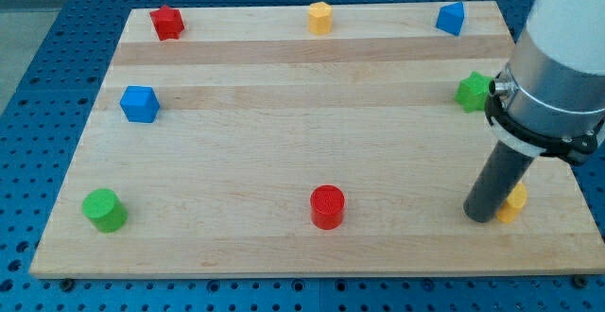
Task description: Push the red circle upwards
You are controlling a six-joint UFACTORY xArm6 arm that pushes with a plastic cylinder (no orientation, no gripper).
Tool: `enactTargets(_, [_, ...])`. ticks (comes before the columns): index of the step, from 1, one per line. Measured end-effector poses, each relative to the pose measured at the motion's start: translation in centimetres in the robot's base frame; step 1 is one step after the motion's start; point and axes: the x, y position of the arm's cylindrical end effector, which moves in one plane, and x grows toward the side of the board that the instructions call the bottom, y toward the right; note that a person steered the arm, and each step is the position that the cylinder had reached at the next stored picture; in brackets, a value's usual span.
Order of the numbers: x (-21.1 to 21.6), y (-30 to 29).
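Observation:
The red circle [328, 206] sits near the view's bottom middle of the wooden board [284, 113]. My tip [480, 217] rests on the board at the view's bottom right, well to the right of the red circle and apart from it. The tip stands right beside a yellow block [516, 202], which the rod partly hides; whether they touch cannot be told.
A green circle [104, 210] lies at the bottom left. A blue cube [140, 104] is at the left. A red block [167, 23], a yellow block [320, 17] and a blue block [451, 18] line the top edge. A green block [473, 92] is at the right.

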Motion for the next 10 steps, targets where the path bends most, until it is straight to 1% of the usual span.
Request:
enactTargets(1, [0.0, -0.1])
enactTargets(2, [0.9, -0.5])
enactTargets(4, [4.8, -0.7])
enactTargets(6, [4.8, -1.2])
enactTargets(7, [4.8, -3.2])
enactTargets(9, [4.8, -10.8])
enactTargets(10, [4.7, -13.7])
